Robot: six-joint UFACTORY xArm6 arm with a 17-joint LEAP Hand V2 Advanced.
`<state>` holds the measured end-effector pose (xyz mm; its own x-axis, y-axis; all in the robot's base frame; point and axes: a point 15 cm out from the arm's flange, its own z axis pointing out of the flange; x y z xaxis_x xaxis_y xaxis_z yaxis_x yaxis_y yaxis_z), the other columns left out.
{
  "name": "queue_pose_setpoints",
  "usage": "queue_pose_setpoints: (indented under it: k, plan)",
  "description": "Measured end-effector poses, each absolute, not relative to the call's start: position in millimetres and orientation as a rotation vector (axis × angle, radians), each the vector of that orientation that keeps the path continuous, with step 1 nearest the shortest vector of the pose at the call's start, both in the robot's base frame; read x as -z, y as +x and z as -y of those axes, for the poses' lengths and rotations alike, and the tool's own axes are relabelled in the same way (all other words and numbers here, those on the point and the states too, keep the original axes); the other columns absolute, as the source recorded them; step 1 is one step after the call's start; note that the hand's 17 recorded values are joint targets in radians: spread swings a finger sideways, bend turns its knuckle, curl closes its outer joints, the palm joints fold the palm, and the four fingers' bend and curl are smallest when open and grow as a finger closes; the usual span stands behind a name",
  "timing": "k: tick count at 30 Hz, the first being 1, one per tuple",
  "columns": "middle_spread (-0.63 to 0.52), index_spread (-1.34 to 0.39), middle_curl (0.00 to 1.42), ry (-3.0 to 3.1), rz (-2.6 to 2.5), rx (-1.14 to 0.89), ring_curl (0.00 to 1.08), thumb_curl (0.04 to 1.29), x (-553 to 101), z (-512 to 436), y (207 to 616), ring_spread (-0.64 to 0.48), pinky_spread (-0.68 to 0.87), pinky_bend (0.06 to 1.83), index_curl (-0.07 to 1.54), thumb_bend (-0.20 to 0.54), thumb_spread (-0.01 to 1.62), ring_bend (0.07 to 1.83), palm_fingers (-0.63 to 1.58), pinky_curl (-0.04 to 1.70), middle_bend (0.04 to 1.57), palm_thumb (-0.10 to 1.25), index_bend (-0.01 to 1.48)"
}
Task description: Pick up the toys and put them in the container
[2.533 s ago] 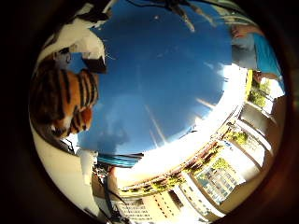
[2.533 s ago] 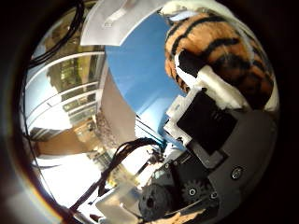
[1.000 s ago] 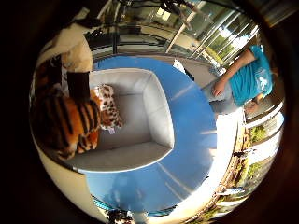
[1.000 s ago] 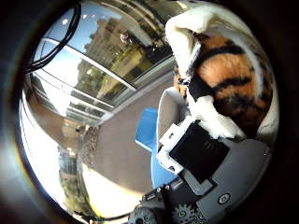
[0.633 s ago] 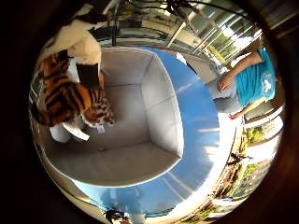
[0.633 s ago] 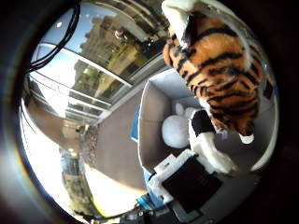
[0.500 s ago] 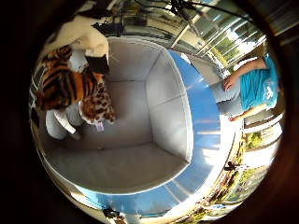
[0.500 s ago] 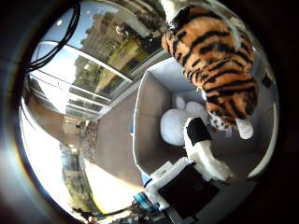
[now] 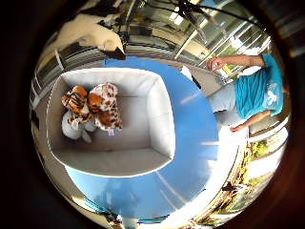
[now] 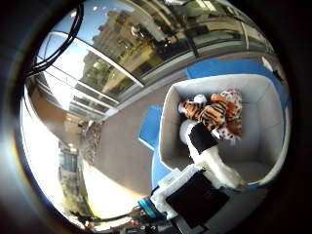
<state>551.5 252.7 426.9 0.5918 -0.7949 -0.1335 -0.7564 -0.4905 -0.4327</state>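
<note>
The tiger (image 9: 75, 101) lies inside the container (image 9: 159, 119), heaped with a spotted toy (image 9: 107, 110) and a white toy (image 9: 71, 130) against one wall, so the drop looks done. The hand (image 10: 207, 161) hangs above the container, apart from the toys, holding nothing; one finger juts out fairly straight, though its full spread cannot be told. The next move would call for rising clear and seeking any toy left on the blue table (image 9: 190, 162). The toys are soft plush, striped and spotted; the container is a pale, smooth, square-walled bin.
</note>
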Motion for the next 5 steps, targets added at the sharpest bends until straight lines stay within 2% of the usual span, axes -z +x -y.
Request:
queue_pose_setpoints:
  k: [5]
  plan:
    - [0.04,-0.45,0.34,-2.39,-1.226,0.122,0.3,0.47,-472,-221,517,0.28,0.5,1.05,0.38,-0.031,1.09,0.57,0.04,0.37,0.17,0.62,0.18]
